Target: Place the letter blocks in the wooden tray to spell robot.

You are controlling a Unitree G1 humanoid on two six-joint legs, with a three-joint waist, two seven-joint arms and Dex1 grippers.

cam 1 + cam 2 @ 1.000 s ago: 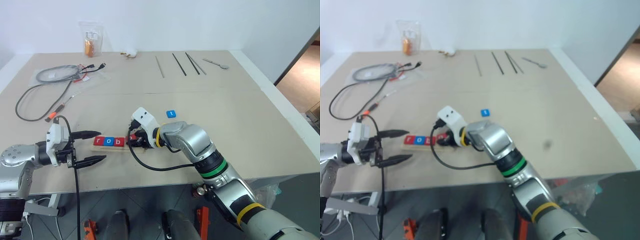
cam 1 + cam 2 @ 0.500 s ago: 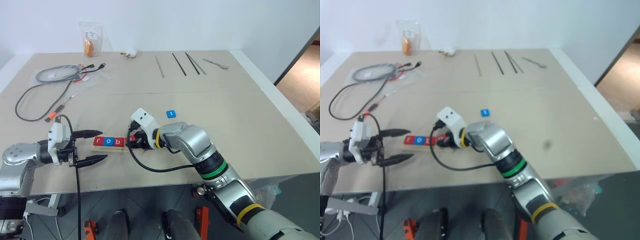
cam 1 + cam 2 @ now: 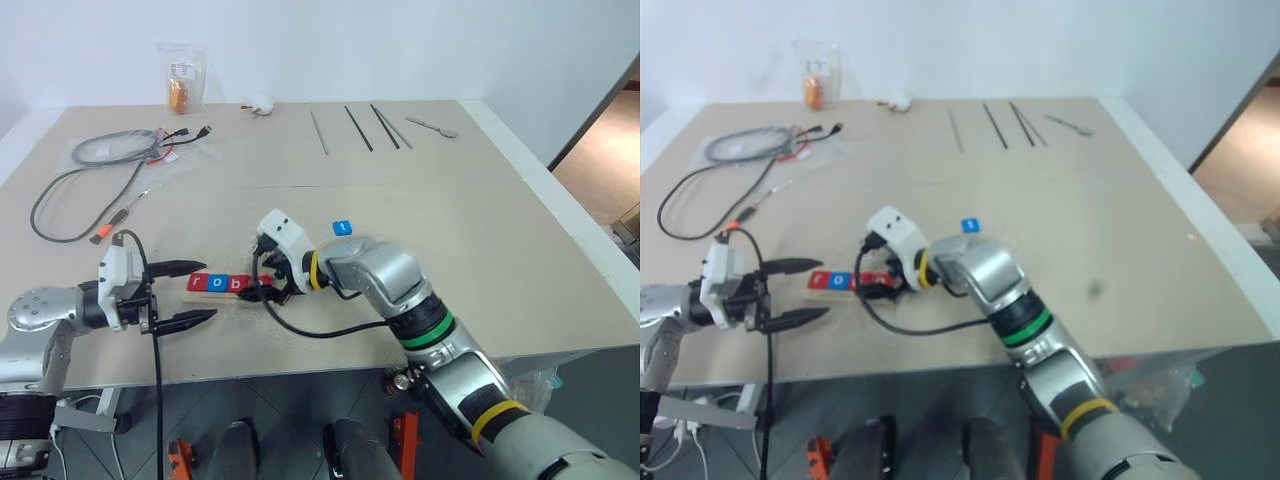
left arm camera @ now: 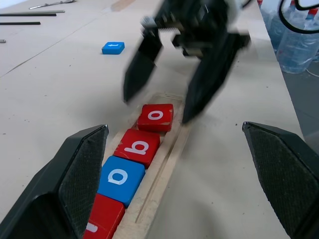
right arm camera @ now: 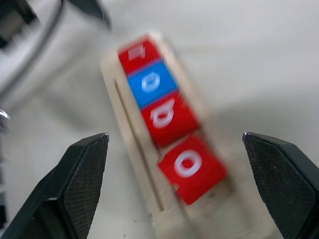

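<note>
Four small square letter tiles (image 4: 141, 146) reading r, o, b, o lie in the long pale wooden tray (image 4: 164, 169), the right hand (image 4: 169, 107) open just above the last, left hand (image 3: 183, 295) open nearby, while the blue t tile (image 3: 342, 228) waits on the table (image 3: 480, 250).

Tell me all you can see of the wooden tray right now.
The wooden tray is a long, narrow strip of pale wood lying flat on the tan table, with a thin groove along its length. Four letter blocks sit in a row in it: red r, blue o, red b, red o, the last slightly askew. The right gripper hangs open just above that end, not touching.
</note>
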